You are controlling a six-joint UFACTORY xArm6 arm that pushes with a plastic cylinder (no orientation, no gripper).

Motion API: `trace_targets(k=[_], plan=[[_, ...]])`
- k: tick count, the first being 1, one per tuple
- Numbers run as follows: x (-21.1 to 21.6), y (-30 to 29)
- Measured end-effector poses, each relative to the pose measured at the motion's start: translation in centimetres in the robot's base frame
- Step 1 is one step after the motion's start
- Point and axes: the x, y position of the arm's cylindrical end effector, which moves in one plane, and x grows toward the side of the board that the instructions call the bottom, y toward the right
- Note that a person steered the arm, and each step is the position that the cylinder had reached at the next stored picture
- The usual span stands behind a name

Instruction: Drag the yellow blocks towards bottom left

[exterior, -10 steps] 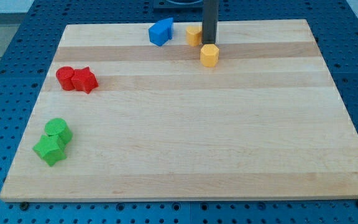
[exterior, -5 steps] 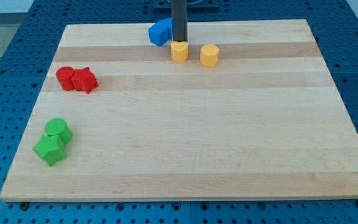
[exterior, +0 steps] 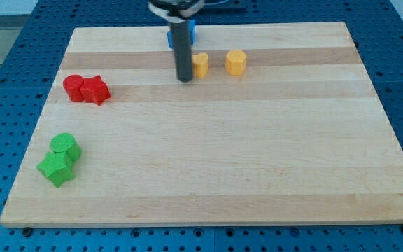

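Underneath everything lies a pale wooden bench (exterior: 215, 161) with lengthwise grain bands, resting on a blue perforated surface (exterior: 5, 63) that shows on all sides. No claw is fitted; the arm ends in a dark rod, and my tip (exterior: 184, 80) stands near the view's top, just to the left of a yellow block (exterior: 201, 64) and partly covering it. A second yellow block (exterior: 236, 61), six-sided by the look of it, sits a little to the right, apart from the first. Both are squat, with no clear long axis. Behind the rod a blue block (exterior: 191, 31) peeks out at the top edge. At the view's left two red blocks (exterior: 86, 89) touch, and lower down two green blocks (exterior: 60, 159) touch.
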Motion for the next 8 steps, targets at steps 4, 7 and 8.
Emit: trace_targets(k=[4, 7, 8], plan=[[-1.3, -4.4], [-2.8, 3.1], [-2.3, -2.7]])
